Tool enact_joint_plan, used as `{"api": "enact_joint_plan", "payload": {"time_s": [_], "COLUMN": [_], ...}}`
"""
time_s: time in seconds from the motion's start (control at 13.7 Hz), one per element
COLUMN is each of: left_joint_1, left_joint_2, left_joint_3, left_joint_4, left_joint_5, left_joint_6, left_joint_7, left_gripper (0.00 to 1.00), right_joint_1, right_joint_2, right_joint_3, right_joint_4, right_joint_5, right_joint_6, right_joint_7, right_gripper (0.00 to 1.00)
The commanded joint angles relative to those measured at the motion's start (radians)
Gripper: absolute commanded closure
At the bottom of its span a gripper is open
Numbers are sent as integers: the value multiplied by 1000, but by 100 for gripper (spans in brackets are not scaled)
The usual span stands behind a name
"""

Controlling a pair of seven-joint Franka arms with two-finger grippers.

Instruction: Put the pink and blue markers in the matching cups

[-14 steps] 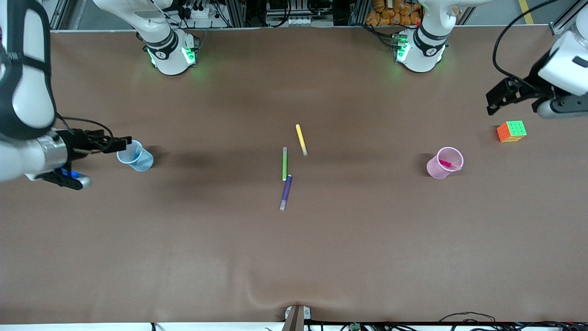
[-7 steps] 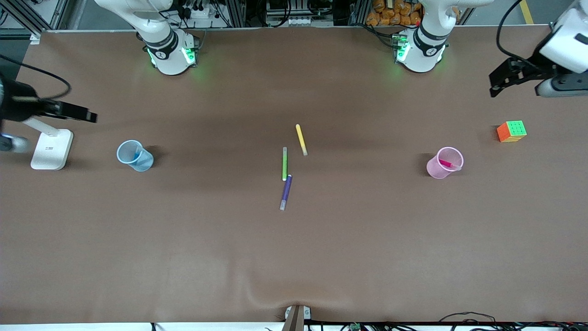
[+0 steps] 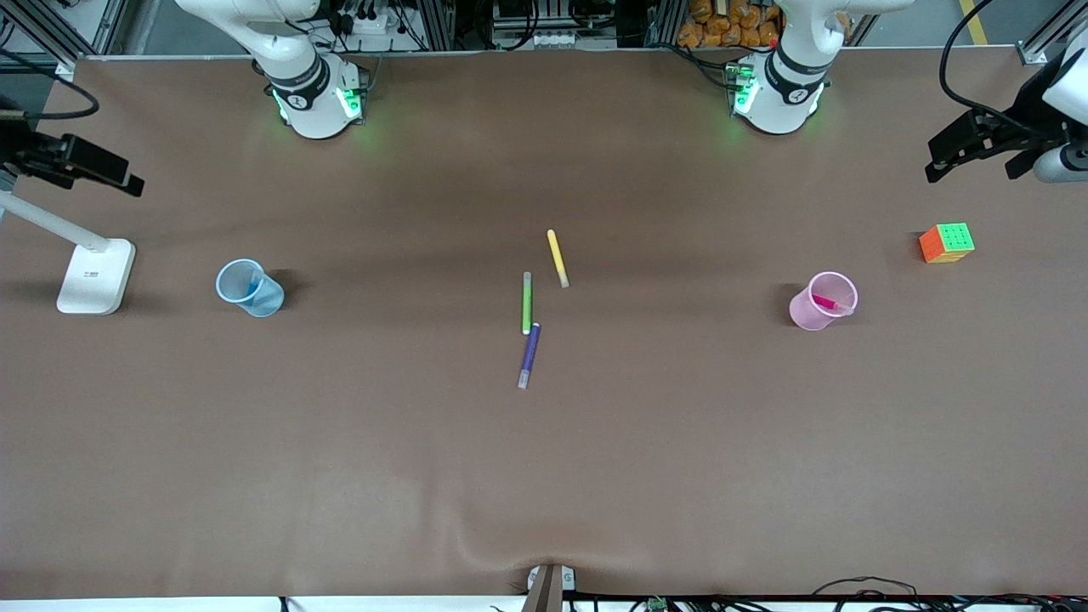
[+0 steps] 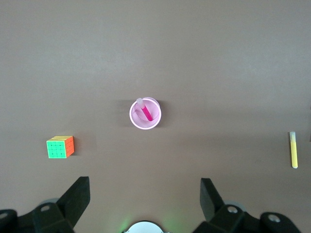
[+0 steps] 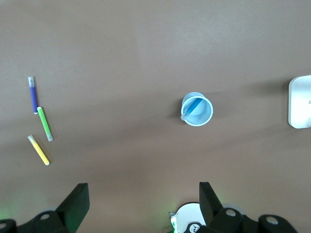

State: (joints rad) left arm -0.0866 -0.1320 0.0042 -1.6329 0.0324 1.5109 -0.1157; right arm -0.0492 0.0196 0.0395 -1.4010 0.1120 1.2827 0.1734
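Two cups stand at opposite ends of the brown table (image 3: 544, 476), each with its matching marker inside. Starting at the right arm's end, the right gripper (image 3: 109, 172) hangs high over the table edge above a white lamp base (image 3: 96, 275); its two dark fingers (image 5: 77, 196) stand wide apart with nothing between them. Beside the lamp base, toward the middle, the pale blue cup (image 3: 249, 288) stands upright, and the right wrist view looks straight down into it at the blue marker (image 5: 195, 107) leaning inside, greyish end at the rim.

Near the table's centre lie three loose markers. The purple marker (image 3: 529, 354) is nearest the front camera, the green marker (image 3: 526, 303) sits just above it with their ends almost touching, and the yellow marker (image 3: 558, 257) lies farthest from the camera, slightly tilted and a little apart from the green one.

Toward the left arm's end, the pale pink cup (image 3: 822, 301) stands upright with the pink marker (image 3: 828, 303) leaning inside, pale end against the rim. A colourful puzzle cube (image 3: 946, 242) rests near it, farther from the camera and closer to the table's end. The left gripper (image 3: 960, 153) is raised over the table's corner region above the cube, its fingers (image 4: 78, 193) spread wide and empty.
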Motion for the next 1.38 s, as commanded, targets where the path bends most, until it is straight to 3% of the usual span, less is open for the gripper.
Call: {"api": "enact_joint_plan", "payload": {"time_s": [0.0, 0.15, 0.44, 0.66, 1.31], "left_joint_1": [4, 5, 5, 4, -2], "left_joint_2": [-5, -5, 5, 11, 23], "left_joint_3": [5, 5, 5, 3, 0], "left_joint_4": [4, 5, 7, 7, 44], "left_joint_5": [-17, -17, -19, -20, -2], "left_joint_6": [12, 12, 22, 23, 14], "left_joint_7": [10, 10, 10, -2, -9], "left_gripper": [0, 0, 0, 0, 0], "right_joint_1": [17, 35, 48, 64, 60], "right_joint_2": [-58, -108, -99, -99, -99], "right_joint_3": [-12, -26, -33, -79, -63], "right_joint_4": [-62, -137, -136, -136, -134], "right_joint_5": [-23, -23, -40, -63, -95], "right_joint_6": [15, 65, 130, 129, 118], "right_joint_7": [11, 9, -70, -179, -245], "right_gripper": [0, 0, 0, 0, 0]}}
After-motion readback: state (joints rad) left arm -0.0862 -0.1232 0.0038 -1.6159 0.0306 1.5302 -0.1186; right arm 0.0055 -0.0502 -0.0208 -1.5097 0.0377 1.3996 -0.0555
